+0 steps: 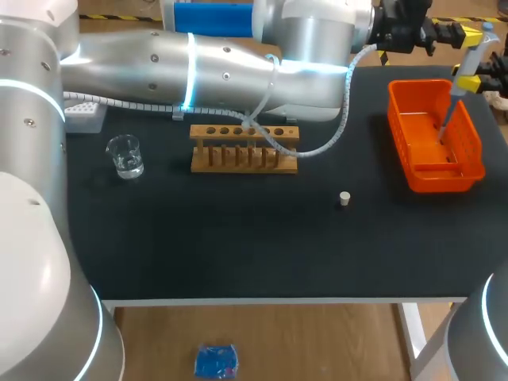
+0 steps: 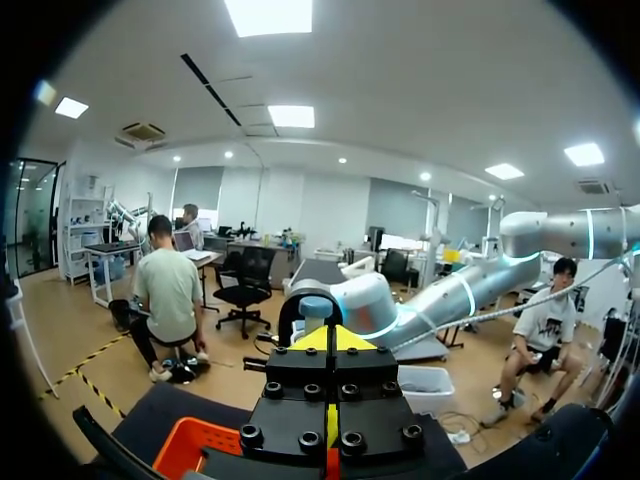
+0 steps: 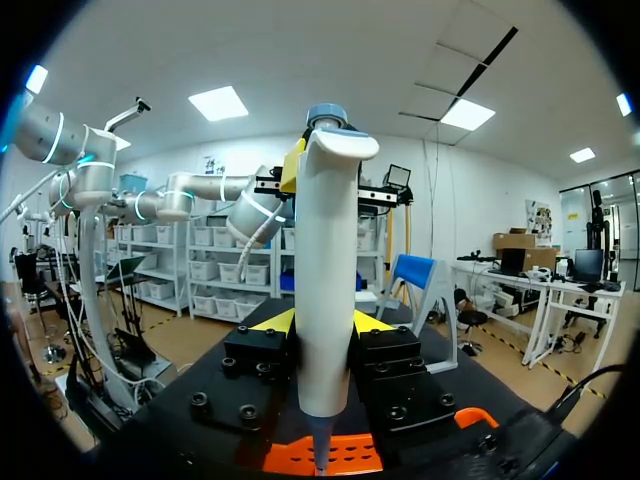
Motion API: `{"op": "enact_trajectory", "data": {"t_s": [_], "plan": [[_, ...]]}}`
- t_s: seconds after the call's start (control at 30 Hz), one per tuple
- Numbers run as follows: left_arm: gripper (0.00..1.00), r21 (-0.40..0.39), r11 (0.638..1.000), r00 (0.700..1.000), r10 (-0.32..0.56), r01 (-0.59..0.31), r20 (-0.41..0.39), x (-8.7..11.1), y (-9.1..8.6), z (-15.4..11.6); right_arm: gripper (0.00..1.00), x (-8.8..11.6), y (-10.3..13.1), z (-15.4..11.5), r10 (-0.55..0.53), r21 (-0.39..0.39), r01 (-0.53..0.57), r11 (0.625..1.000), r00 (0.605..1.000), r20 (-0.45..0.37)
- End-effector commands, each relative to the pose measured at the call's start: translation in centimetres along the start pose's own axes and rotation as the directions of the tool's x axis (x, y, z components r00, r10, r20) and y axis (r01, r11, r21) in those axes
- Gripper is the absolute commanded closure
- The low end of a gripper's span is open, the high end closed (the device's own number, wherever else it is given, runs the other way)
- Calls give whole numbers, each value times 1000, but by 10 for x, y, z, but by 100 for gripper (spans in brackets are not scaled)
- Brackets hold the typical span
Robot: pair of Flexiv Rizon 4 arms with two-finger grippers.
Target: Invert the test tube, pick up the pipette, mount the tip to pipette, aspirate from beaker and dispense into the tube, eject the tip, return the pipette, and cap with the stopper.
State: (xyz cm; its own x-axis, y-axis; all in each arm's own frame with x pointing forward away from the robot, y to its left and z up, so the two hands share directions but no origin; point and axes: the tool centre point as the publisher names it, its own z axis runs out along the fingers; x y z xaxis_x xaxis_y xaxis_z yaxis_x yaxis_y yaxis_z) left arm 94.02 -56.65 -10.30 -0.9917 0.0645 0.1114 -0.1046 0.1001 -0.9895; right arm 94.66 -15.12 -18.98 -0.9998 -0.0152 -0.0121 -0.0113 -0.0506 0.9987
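At the far left edge of the tabletop (image 1: 238, 254) a white tip box (image 1: 83, 117) is seen. Near it, more to the front, a glass beaker (image 1: 125, 155) with some clear liquid is placed. In the middle a wooden rack (image 1: 244, 149) is set. Whether a tube stands in it cannot be told. A small stopper (image 1: 344, 198) lies alone to the right of the rack, well apart from it. At the right an orange basket (image 1: 476, 155) is found. The pipette (image 1: 470, 49) is held above it, with its thin lower end pointing down into the basket.

The pipette is gripped by the right claw (image 3: 320, 340), one finger on each side of the white body, below the head. The left arm (image 1: 198, 59) is stretched across the back of the tabletop. The left claw (image 2: 335, 338) is closed on nothing, near the top of the pipette.

The ejecting of the tip seems under way, and the tip is still mounted. To do this step well, the pipette should be held still over the basket, so that the tip drops into it. It should also be kept upright, so that it does not slip in the grip. The left claw should press the top of the pipette first.
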Motion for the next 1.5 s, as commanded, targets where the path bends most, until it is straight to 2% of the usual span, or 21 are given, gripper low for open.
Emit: {"op": "enact_trajectory", "data": {"t_s": [0.03,0.3,0.47,0.73,0.87,0.9,0.93,0.97,1.3,1.5], "plan": [[100,2,1000,1000,-4,4,-3,-5,13,4,100,-1,10,1,-1,1,1,1000,1000,-7],[100,6,1000,1000,-17,17,1,-6,19,4,100,-1,10,1,-1,1,1,1000,1000,-7],[100,12,1000,1000,-12,11,15,-6,14,0,100,-1,10,1,-1,1,1,1000,1000,-7],[100,25,998,995,52,-54,82,-5,-20,-18,100,-1,10,1,-1,1,1,1000,1000,-7],[100,-3,998,991,63,-64,118,-6,-36,-28,100,-1,10,1,-1,1,1,1000,1000,-7],[75,-8,998,990,62,-61,125,-6,-39,-30,100,-1,10,1,-1,1,1,1000,1000,-7],[31,-13,998,989,65,-64,135,-6,-43,-33,100,-1,10,1,-1,1,1,1000,1000,-7],[0,-19,998,988,69,-67,138,-6,-45,-36,100,-1,10,1,-1,1,1,1000,1000,-7],[0,-77,995,973,78,-63,215,8,-60,-76,100,-1,10,1,-1,1,1,1000,1000,-7],[0,-79,995,962,76,-58,262,23,-54,-113,100,-1,10,1,-1,1,1,1000,1000,-7]]}}
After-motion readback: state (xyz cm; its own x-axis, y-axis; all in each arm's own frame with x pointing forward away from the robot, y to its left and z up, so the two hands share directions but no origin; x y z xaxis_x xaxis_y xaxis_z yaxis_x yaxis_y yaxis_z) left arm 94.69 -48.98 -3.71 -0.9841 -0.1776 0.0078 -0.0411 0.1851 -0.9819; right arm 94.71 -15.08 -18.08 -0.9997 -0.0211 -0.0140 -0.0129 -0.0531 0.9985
